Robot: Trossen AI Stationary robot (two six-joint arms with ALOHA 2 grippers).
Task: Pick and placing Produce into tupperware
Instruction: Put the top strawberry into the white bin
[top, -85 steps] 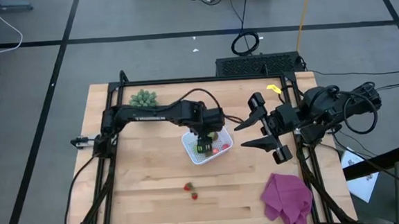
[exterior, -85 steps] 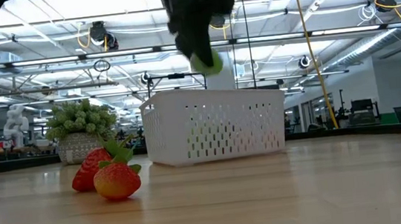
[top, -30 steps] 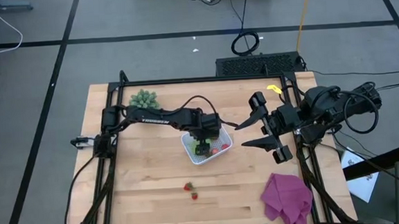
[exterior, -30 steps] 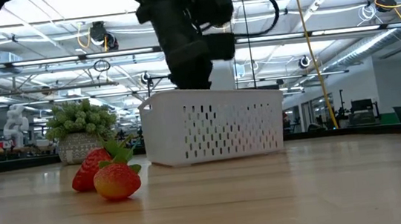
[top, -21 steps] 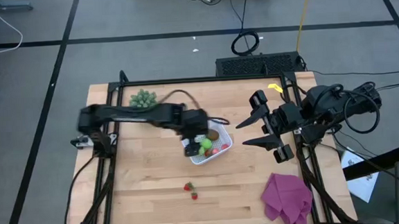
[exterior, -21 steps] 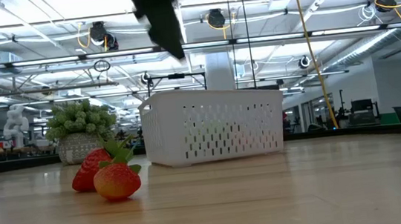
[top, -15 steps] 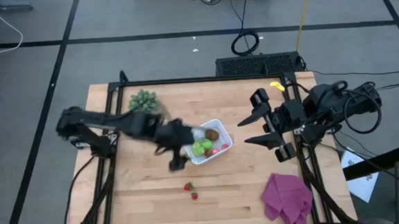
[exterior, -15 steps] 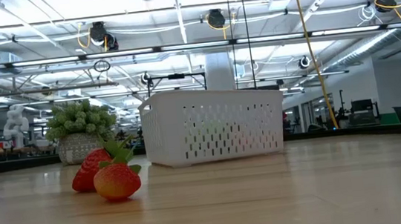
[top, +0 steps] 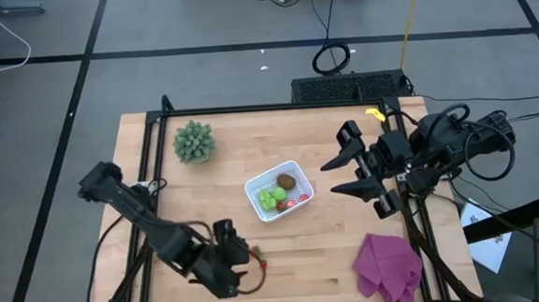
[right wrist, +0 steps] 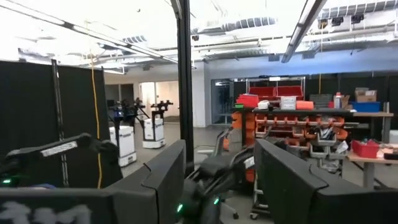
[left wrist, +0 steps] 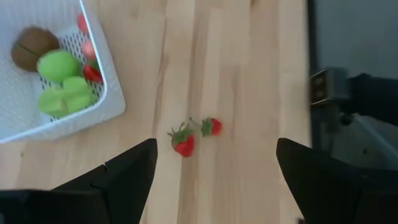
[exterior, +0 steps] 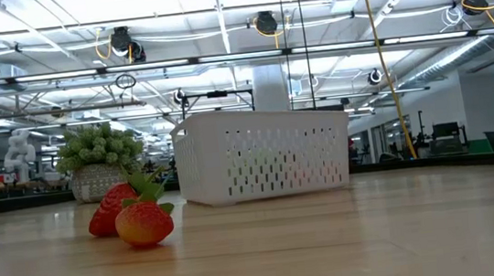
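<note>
The white tupperware point(top: 256, 198) stands mid-table and holds a brown round piece point(top: 288, 181), green pieces point(top: 272, 199) and small red ones point(top: 301, 199). Two red strawberries point(left wrist: 184, 144) lie on the wood near the table's near edge, also in the low view point(exterior: 141, 219). My left gripper point(top: 239, 261) hangs open above the table just left of them; in its wrist view point(left wrist: 214, 180) they lie ahead of the wide gap between its fingers. My right gripper point(top: 328, 180) stands open, raised at the table's right side, with nothing between its fingers point(right wrist: 161, 177).
A spiky green plant point(top: 194, 142) stands at the far left. A purple cloth point(top: 387, 267) lies at the near right corner. Bare wood lies between the tupperware and the strawberries. The table's black frame rail point(left wrist: 329, 93) runs just past the strawberries.
My left gripper has moved away from above the tupperware and swung fast toward the table's near edge and leftward, ending above the wood beside the strawberries. The green piece it held is now in the tupperware. The strawberries have not moved.
</note>
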